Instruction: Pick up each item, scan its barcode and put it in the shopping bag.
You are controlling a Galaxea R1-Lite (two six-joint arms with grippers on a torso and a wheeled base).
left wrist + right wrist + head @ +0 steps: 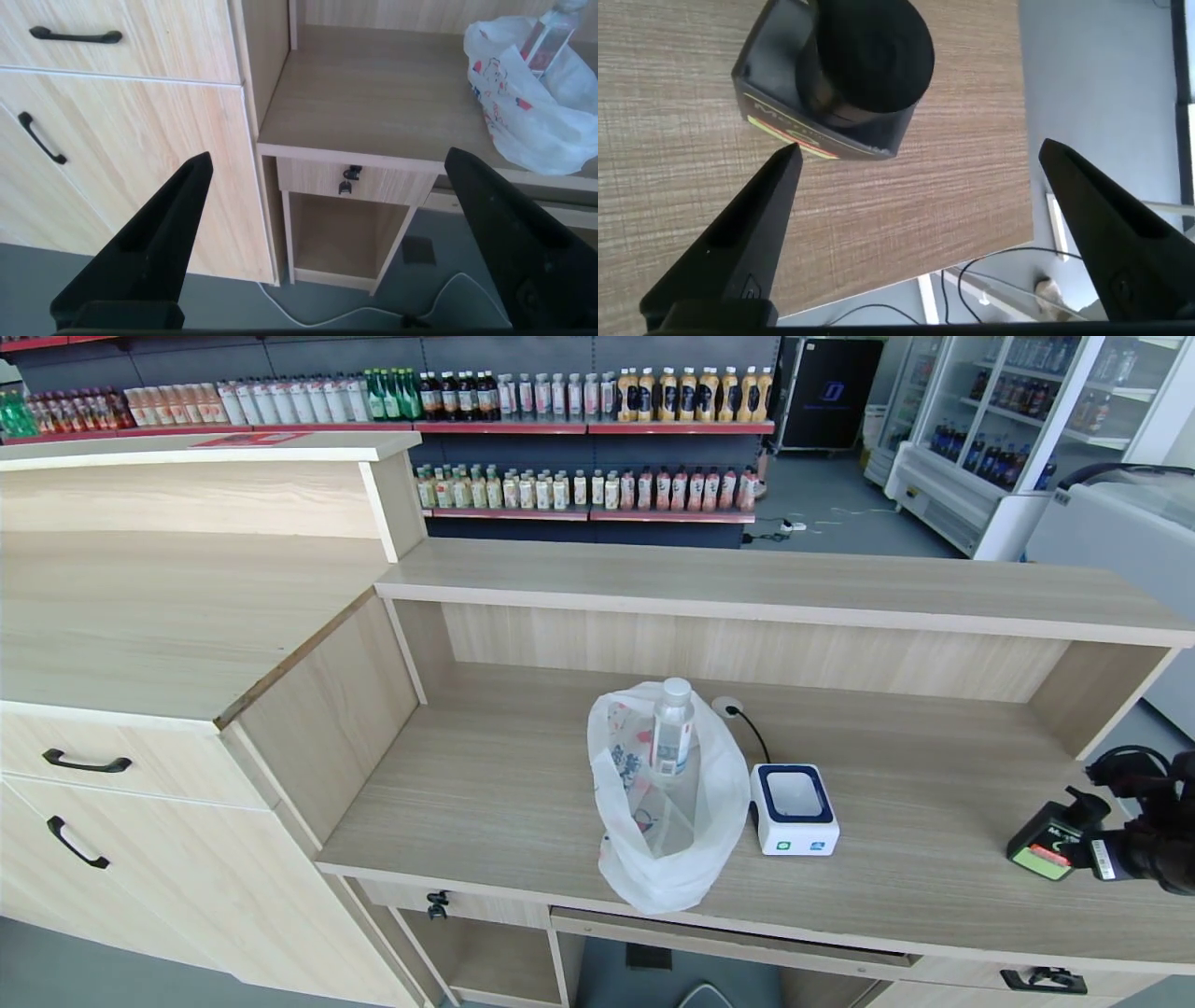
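Observation:
A white plastic shopping bag [667, 821] stands open on the lower counter with a clear bottle [672, 728], white-capped, upright inside it. Right beside the bag sits a white barcode scanner [794, 807] with a dark-rimmed window. Near the counter's right end is a small black bottle [1050, 840] with a black cap and a green and red label. My right gripper [920, 154] hovers just short of that black bottle [831, 84], open, with nothing between its fingers. My left gripper [327, 159] hangs open above counter height, left of the bag [533, 93].
A taller cabinet [140, 644] with drawers rises left of the counter [504, 784], and a raised ledge [747, 583] runs along its back. The scanner's cable [747, 728] runs to a hole behind the bag. Drink shelves and fridges stand beyond.

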